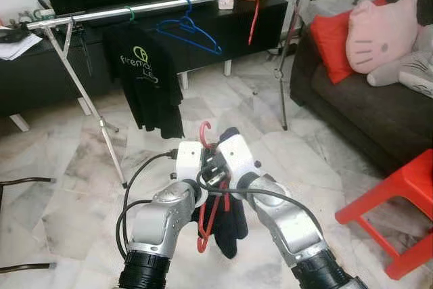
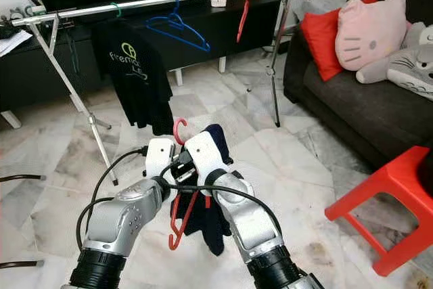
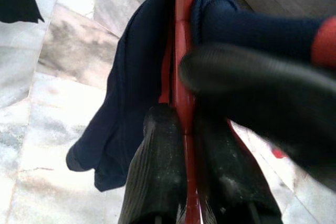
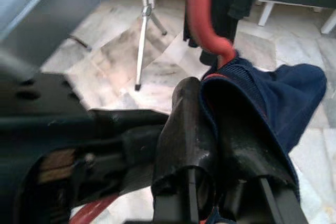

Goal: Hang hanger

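Red hanger (image 1: 205, 225), draped with a navy garment (image 1: 230, 231), sits pinched in the left claw (image 3: 184, 129); the right claw (image 4: 210, 129) pinches the garment's edge.

A dark sofa (image 1: 379, 109) on the right carries a red cushion (image 1: 331, 42) and a pink cat pillow (image 1: 382, 32). A red plastic stool (image 1: 399, 204) stands on the marble floor (image 1: 67, 167). A black TV cabinet (image 1: 40, 76) lines the wall.

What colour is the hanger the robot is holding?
Red plastic hanger, carrying a navy garment; clearest in the right eye view.
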Available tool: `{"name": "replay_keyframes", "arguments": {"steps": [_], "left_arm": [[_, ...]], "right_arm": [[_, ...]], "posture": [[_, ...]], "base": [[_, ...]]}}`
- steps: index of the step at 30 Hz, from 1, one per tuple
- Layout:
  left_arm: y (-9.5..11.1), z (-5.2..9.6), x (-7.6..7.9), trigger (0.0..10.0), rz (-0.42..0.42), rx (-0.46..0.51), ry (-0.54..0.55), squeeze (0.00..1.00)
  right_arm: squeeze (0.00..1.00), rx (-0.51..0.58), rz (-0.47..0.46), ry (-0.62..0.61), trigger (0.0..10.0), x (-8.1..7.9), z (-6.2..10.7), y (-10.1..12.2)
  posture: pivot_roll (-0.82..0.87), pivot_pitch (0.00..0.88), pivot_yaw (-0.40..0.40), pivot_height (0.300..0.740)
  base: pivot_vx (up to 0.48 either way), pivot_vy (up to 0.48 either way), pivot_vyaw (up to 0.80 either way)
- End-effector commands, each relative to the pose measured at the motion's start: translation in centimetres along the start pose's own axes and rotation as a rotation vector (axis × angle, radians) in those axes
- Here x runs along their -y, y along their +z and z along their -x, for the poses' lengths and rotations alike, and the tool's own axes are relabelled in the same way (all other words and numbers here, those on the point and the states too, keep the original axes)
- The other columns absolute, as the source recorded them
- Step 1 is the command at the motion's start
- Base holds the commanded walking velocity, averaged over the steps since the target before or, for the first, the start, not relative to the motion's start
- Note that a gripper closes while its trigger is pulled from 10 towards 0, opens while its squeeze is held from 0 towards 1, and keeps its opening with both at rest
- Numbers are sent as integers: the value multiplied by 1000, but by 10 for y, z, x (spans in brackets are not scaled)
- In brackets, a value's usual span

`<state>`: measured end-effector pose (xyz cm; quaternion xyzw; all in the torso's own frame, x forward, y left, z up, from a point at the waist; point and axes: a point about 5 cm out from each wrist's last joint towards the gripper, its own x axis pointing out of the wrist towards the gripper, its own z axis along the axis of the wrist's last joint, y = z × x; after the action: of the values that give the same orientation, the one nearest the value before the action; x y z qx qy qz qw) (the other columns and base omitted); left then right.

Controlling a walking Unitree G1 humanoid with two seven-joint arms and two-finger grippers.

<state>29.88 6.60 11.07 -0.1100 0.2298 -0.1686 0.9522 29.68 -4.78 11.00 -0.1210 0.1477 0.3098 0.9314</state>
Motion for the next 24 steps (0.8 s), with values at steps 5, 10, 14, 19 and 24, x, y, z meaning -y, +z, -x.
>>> {"name": "replay_keyframes", "arguments": {"steps": [5,10,14,19,24], "left_arm": [[21,-1,5,10000,6,107,-36,0],[22,-1,7,10000,6,123,-53,0],[23,0,8,10000,2,143,-71,0],[31,2,7,10000,-8,208,-103,0],[33,3,6,10000,-63,233,-132,0]], "right_arm": [[0,-42,119,34,10000,-5,9,-1],[0,-53,111,-14,10000,4,13,-3],[0,-63,123,-14,10000,7,16,-4],[0,-87,110,-152,10000,32,26,-8],[0,-57,24,-330,10000,59,34,-9]], "posture": [[-145,27,4,740],[-143,17,3,740],[-142,14,3,740],[-139,6,-2,740],[-148,0,5,740]], "base": [[0,0,0],[0,0,0],[0,0,0],[0,0,0],[0,0,0]]}}
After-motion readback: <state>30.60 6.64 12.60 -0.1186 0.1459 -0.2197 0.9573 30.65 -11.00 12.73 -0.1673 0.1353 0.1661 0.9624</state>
